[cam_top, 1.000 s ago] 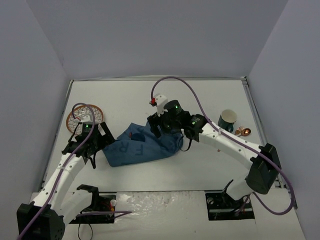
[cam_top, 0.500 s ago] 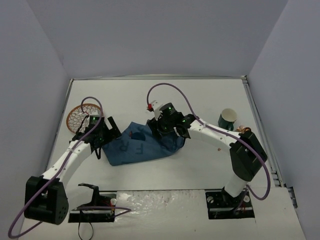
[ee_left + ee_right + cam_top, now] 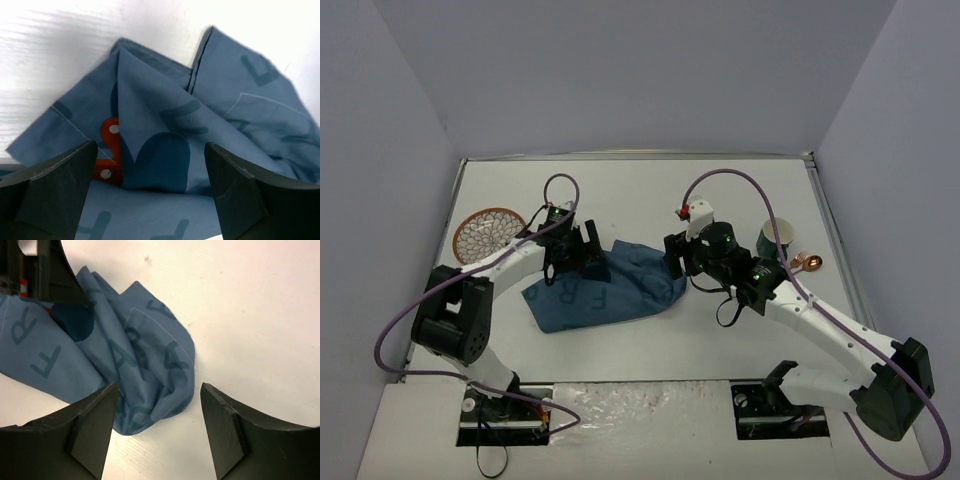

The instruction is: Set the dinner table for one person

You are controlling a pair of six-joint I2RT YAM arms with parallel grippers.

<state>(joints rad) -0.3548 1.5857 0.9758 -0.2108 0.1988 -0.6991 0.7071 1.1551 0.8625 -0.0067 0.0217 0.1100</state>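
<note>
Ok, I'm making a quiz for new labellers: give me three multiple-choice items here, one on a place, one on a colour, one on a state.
1. Where is the green cup relative to the placemat? A on it; B to its right; C to its left.
2. The placemat's colour? A blue; B red; C white.
3. The placemat lies: A flat; B rolled up; C crumpled.
B: it stands apart on the dinner table, rightward. A: blue with darker letters. C: folds show in both wrist views.

Placemat [image 3: 610, 295] matt creased cloth; dinner table [image 3: 740, 190] smooth matt; spoon [image 3: 810, 264] shiny coppery metal.
</note>
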